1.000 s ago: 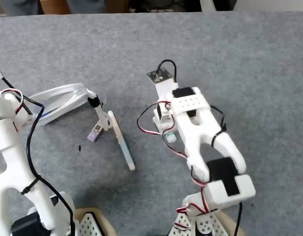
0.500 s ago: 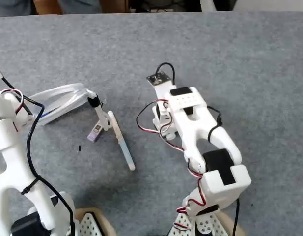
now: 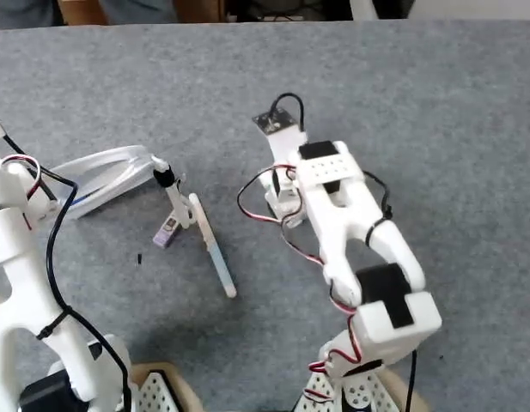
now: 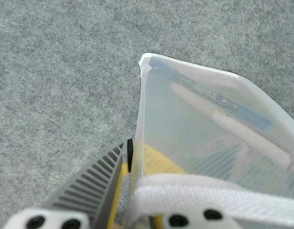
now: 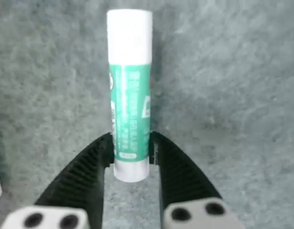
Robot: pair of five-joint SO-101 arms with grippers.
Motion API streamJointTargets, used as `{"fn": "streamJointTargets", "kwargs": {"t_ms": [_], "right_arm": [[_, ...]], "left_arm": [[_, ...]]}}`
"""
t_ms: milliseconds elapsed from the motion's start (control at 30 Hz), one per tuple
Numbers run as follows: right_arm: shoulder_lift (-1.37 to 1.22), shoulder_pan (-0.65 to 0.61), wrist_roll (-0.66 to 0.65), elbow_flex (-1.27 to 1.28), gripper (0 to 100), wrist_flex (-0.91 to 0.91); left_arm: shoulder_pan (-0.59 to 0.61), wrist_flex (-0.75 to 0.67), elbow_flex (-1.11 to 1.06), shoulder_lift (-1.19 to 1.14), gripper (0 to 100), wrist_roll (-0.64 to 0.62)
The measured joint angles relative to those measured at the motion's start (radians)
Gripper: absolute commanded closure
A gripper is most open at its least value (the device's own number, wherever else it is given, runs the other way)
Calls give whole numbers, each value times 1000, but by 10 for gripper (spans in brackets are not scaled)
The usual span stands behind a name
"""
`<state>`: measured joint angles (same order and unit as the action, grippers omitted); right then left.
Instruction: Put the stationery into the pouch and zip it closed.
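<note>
A clear pouch [image 3: 106, 172] lies at the left of the grey table, and my left gripper [image 3: 43, 190] is shut on its near end. In the left wrist view the pouch [image 4: 208, 129] is translucent with pens showing inside, its edge pinched in the left gripper [image 4: 130, 164]. A green and white glue stick [image 5: 130, 109] is held by its lower end in my right gripper [image 5: 131, 152], which hangs at mid table [image 3: 284, 206]. Between the arms lie a white pen [image 3: 213, 249], a black-capped marker [image 3: 172, 193] and a small purple item [image 3: 166, 232].
The table is covered in grey felt [image 3: 436, 112]. Both arm bases stand at the near edge, with red and black cables looping beside the right arm [image 3: 256, 215]. Open felt stretches to the far side and the right.
The right arm has shifted slightly left and farther from the near edge with the glue stick. The left arm, the pouch and the loose stationery have stayed put.
</note>
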<state>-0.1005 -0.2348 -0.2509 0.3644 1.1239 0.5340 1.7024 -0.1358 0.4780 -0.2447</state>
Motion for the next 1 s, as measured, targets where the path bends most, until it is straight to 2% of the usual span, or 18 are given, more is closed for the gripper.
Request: {"fn": "streamJointTargets", "kwargs": {"t_ms": [100,300,433,567,867,1000], "right_arm": [[104,0,-25,-15,979,25],[384,-3,-167,-109,985,137],[473,-71,-212,-235,985,247],[476,-127,-212,-362,985,313],[423,-284,-184,-585,986,318],[407,-321,-83,-623,986,252]], "left_arm": [[0,0,0,0,971,0],[0,0,0,0,971,0],[0,0,0,0,971,14],[0,0,0,0,971,14],[-52,14,0,0,971,38],[-55,14,0,0,971,38]]}}
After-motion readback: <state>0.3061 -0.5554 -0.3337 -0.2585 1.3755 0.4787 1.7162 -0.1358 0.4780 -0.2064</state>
